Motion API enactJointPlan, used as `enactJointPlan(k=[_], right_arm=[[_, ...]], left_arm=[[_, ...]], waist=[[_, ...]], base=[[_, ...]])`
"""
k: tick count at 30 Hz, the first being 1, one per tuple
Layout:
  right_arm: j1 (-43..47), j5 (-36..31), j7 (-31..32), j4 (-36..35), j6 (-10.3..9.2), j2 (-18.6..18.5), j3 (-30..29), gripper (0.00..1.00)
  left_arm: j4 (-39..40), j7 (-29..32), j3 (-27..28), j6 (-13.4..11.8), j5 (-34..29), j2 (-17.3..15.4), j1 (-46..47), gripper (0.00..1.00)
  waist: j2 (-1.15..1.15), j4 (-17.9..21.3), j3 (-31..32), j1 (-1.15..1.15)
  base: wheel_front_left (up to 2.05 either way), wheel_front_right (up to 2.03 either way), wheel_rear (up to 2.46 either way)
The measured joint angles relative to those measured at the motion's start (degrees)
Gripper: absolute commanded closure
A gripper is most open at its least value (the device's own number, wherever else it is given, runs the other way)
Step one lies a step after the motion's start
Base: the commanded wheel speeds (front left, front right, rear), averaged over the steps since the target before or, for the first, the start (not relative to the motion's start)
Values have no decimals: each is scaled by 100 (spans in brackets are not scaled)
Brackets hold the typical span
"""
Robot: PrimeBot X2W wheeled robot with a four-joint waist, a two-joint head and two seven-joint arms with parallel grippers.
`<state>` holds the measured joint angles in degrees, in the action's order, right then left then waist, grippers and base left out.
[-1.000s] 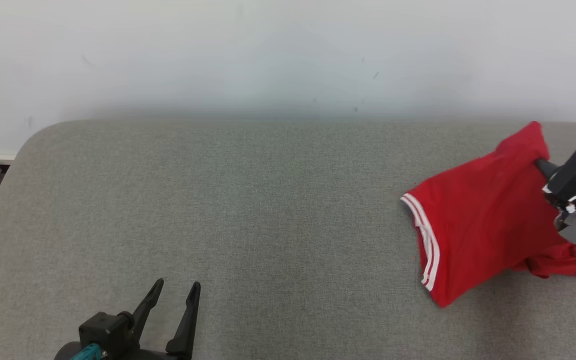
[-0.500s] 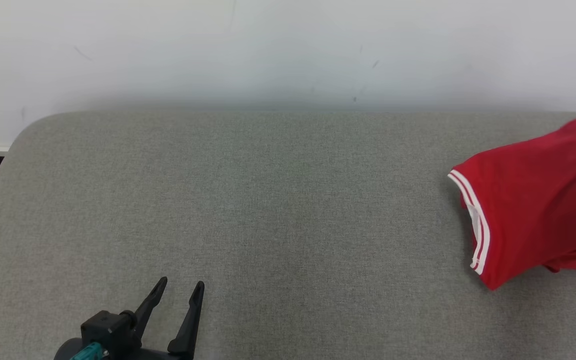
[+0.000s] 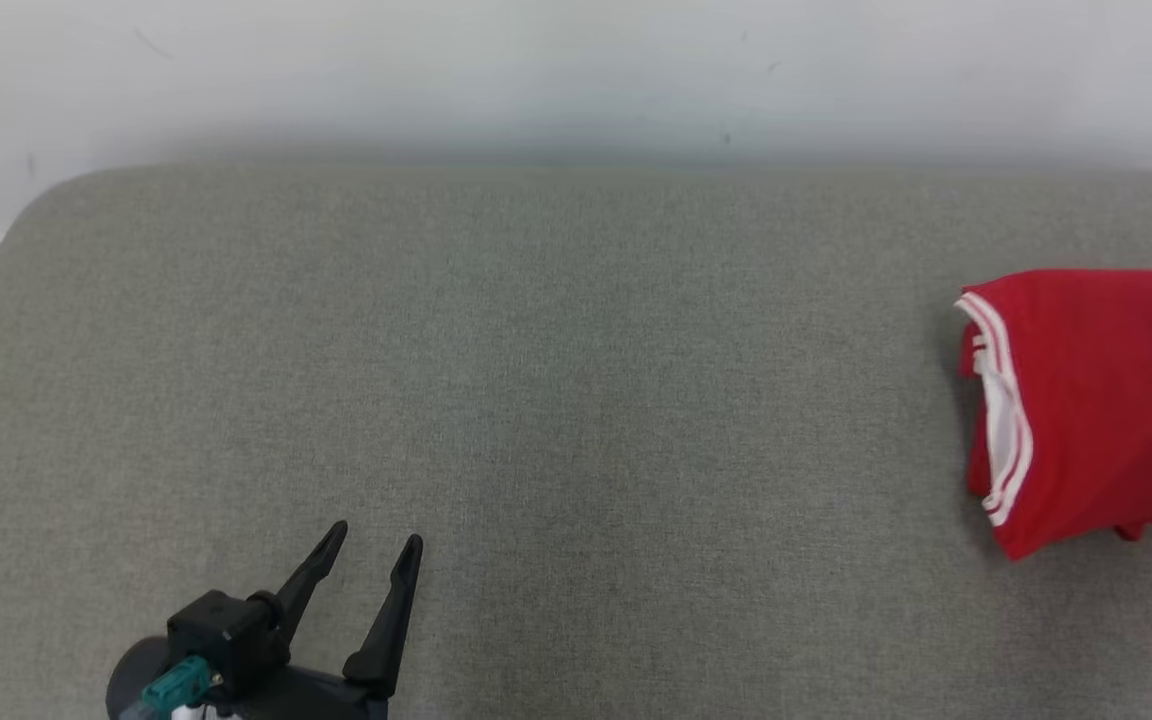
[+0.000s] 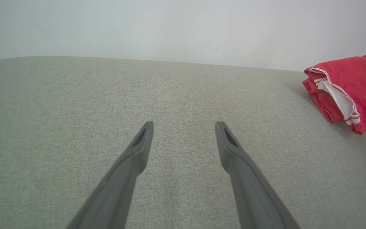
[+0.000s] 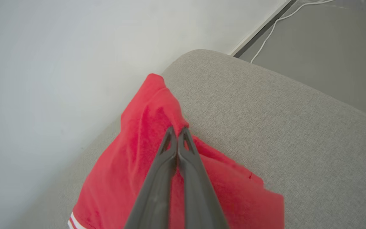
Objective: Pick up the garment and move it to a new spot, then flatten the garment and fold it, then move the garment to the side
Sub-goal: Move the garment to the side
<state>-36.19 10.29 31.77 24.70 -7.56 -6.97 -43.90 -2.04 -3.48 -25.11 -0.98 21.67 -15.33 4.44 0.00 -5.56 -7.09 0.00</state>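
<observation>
Step in hand, by judgement: the last one, moving the folded garment aside. The red garment lies at the right end of the grey worktop. The right gripper is pinched on a raised fold of it. The left gripper is spread and empty, well apart. The next move likely calls for lowering the fold and letting go without pulling it open.

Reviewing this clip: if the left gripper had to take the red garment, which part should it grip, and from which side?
Probably the white-striped edge of the garment, approached low from the robot's left. That layered edge faces the open left gripper and sits thick on the cushion, while the right gripper is shut on fabric away from it.
</observation>
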Motion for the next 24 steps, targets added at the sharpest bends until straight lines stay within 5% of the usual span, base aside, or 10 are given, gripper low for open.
enactJointPlan(k=[7, 9, 22, 24], right_arm=[[-215, -591, -326, 218, 0, -155, -320, 100], [-220, -641, -399, 319, 0, -170, -347, 0], [-652, -1124, -1181, 750, 3, -194, 297, 0], [-637, -1123, -1318, 750, 169, -144, 427, 0]], left_arm=[[119, 93, -33, 49, -48, -22, 264, 0], [135, 96, -37, 49, -49, -19, 369, 0], [-118, 97, -79, 57, -56, 97, 670, 0], [-164, 54, -54, 56, -57, 96, 670, 0]], waist=[[0, -93, -357, 0], [0, -132, -457, 0], [0, -329, -578, 0], [0, -325, -509, 0]], base=[[0, 0, 0], [0, 0, 0], [0, 0, 0], [0, 0, 0]])
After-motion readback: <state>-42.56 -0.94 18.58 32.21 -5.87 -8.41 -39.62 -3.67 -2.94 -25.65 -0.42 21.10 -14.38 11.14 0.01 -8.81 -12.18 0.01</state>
